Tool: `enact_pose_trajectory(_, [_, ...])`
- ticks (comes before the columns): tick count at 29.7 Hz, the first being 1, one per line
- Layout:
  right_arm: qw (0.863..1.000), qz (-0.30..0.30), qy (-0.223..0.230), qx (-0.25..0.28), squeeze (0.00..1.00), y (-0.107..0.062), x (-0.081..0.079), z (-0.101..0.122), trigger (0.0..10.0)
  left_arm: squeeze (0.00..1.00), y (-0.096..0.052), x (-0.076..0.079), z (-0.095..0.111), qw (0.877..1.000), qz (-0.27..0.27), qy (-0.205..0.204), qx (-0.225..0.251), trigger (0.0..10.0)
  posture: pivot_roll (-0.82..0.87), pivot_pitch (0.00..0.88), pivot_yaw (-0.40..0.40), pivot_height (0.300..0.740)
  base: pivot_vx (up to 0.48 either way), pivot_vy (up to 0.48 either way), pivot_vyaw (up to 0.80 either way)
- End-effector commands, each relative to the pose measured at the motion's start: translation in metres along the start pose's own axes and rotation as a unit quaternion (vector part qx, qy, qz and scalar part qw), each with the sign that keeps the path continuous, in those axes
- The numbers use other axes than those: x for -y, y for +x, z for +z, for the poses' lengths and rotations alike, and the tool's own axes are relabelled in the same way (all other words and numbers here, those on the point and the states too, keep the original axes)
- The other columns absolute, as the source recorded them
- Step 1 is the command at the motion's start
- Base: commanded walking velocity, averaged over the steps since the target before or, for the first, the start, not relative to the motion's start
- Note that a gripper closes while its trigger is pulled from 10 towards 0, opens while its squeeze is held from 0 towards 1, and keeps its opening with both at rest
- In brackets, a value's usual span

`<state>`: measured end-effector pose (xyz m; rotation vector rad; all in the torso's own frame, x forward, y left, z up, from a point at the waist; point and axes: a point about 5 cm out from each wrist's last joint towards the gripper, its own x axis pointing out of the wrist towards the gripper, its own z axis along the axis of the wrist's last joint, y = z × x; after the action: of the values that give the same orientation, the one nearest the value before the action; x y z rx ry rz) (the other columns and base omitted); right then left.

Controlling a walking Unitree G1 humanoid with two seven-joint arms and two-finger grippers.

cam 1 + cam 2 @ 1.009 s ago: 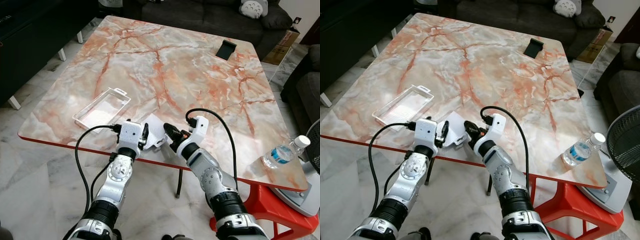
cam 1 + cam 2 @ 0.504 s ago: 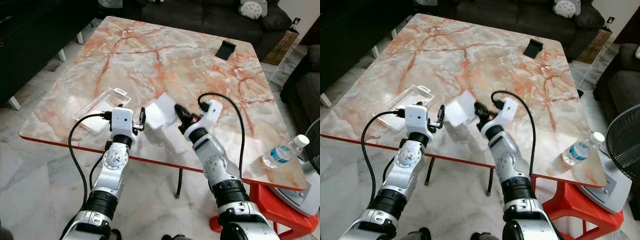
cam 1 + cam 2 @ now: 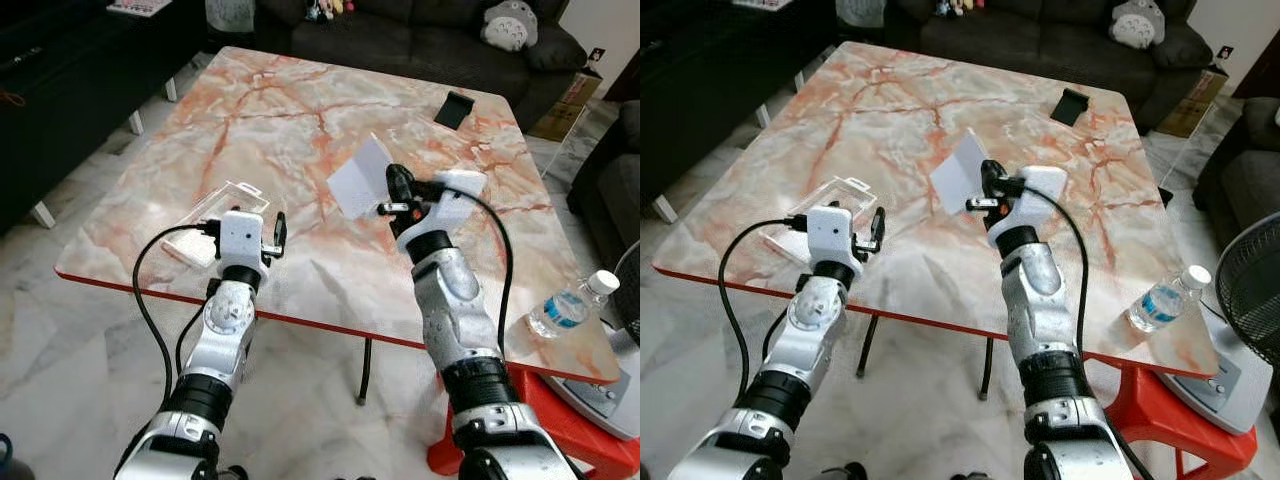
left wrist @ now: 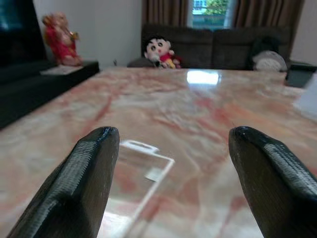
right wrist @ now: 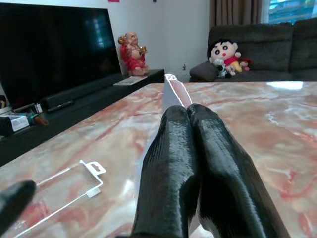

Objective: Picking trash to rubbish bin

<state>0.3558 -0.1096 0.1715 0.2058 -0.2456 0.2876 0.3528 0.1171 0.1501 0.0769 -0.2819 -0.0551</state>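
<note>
Above the marble surface (image 3: pixel 300 130), right end effector (image 3: pixel 396 190) pinches a white paper scrap (image 3: pixel 360 188), fingers closed on it. Left end effector (image 3: pixel 270 235) spread wide, empty, near clear plastic tray (image 3: pixel 215 215).

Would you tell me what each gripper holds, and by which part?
The right gripper pinches the white card by one edge; the left gripper is open, holding nothing.

1. My two arms are silver metal with black ribbed collars at the joints.
2. Each wrist carries a white boxy housing.
3. A black cable loops from each housing back down the arm.
4. The left gripper (image 3: pixel 272 234) and right gripper (image 3: pixel 393 186) have long black fingers (image 4: pixel 89 178) with ridged pads.
</note>
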Motion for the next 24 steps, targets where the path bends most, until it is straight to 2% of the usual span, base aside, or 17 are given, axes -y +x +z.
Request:
enact_pose_trajectory(1, [0.999,-0.007,-0.031,0.013,0.0,-0.002,0.003,0.003,10.0,0.0,0.002,0.001,0.001,1.0,0.004,0.006,0.004,10.0,-0.12,0.015,-0.087,0.74,0.0,0.0,0.0])
enact_pose_trajectory(4, [0.999,-0.007,-0.031,0.013,0.0,-0.002,0.003,0.003,10.0,0.0,0.002,0.001,0.001,1.0,0.004,0.006,0.004,10.0,-0.12,0.015,-0.087,0.74,0.0,0.0,0.0])
enact_pose_trajectory(6, [0.998,-0.023,-0.055,0.016,0.0,-0.008,0.006,-0.001,10.0,0.0,0.003,0.002,0.002,1.0,-0.004,0.015,0.01,10.0,-0.13,0.0,-0.056,0.74,0.0,0.0,0.0])
enact_pose_trajectory(14, [0.997,-0.034,-0.057,0.024,0.0,-0.011,0.005,-0.004,10.0,0.0,0.005,0.01,0.004,1.0,-0.017,0.017,0.018,10.0,-0.14,0.0,-0.045,0.74,0.0,0.0,0.0])
enact_pose_trajectory(24, [0.997,-0.038,-0.058,0.03,0.0,-0.009,0.004,-0.003,10.0,0.0,0.005,0.012,0.002,0.999,-0.022,0.017,0.019,10.0,-0.13,0.0,-0.04,0.74,0.0,0.0,0.0])
